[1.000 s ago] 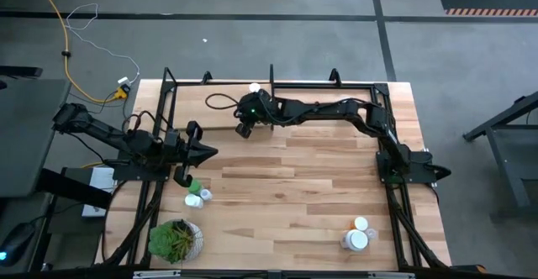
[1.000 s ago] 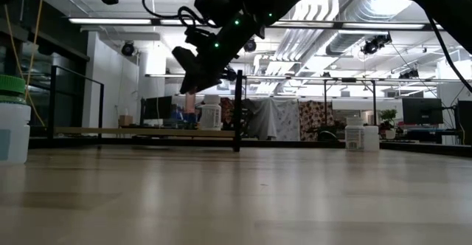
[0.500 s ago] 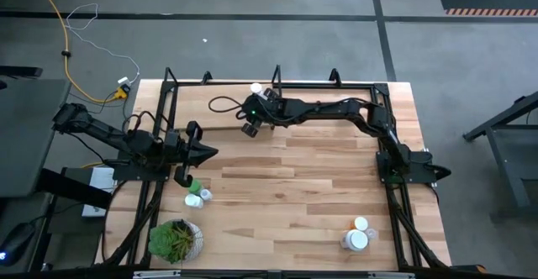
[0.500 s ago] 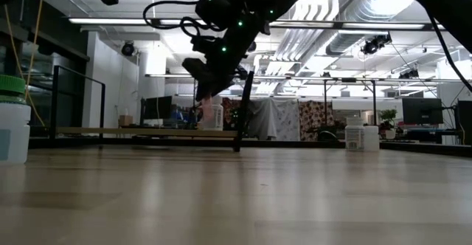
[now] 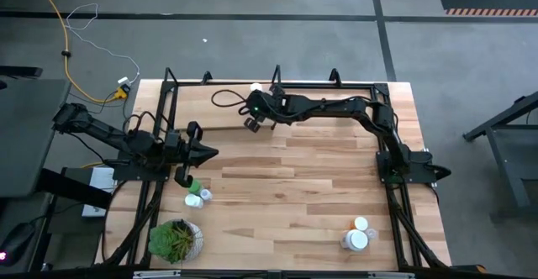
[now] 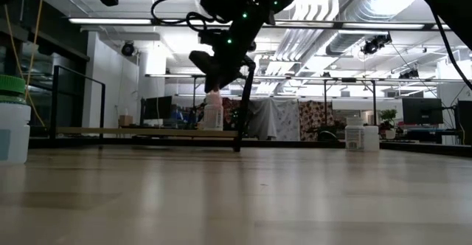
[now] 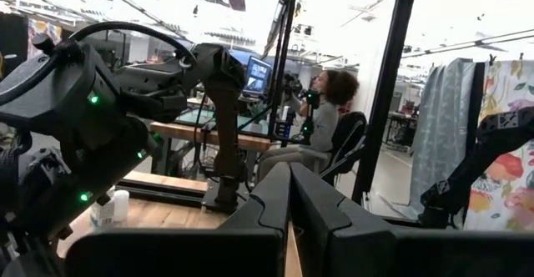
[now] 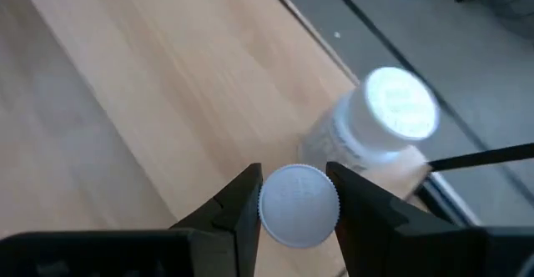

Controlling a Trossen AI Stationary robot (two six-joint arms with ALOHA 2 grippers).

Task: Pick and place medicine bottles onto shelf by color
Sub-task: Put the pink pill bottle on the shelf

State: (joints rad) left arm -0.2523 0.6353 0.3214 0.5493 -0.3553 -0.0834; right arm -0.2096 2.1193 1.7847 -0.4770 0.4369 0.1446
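Carried rearward and rightward since earlier, right end effector [image 8: 292, 195], clamped on an orange bottle [image 8: 299, 204], hangs over the shelf [image 5: 227, 111] beside another bottle [image 8: 380, 120]; lower straight, release upright; left end effector [image 5: 204, 152] waits shut at worktop [image 5: 319, 195] edge.
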